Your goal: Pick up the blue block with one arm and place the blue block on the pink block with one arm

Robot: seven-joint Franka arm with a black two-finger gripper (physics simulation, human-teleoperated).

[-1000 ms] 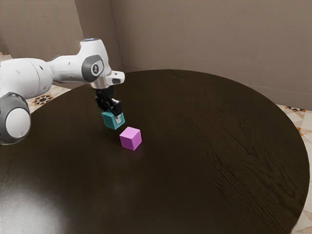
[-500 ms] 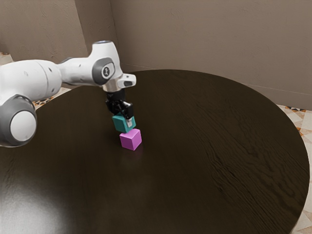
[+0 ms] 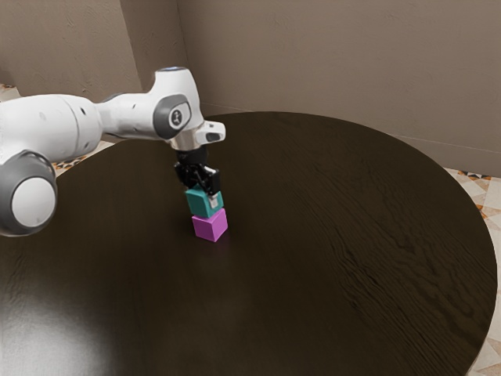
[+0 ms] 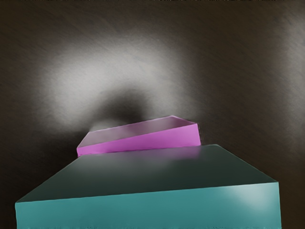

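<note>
The blue block (image 3: 204, 203) is teal and sits directly above the pink block (image 3: 210, 226), seemingly resting on its top face. My gripper (image 3: 203, 196) is shut on the blue block, black fingers clamping it from two sides. The arm comes in from the exterior view's left. In the wrist view the blue block (image 4: 157, 191) looms large just under the hand, and the pink block (image 4: 143, 137) peeks out beyond it on the dark table.
A round dark wooden table (image 3: 352, 235) carries both blocks near its middle left. Beige walls rise behind it, and tiled floor (image 3: 481, 192) shows at the exterior view's right edge.
My hand carried the blue block toward the exterior view's right and down, from beside the pink block to right over it. The pink block stayed put.
</note>
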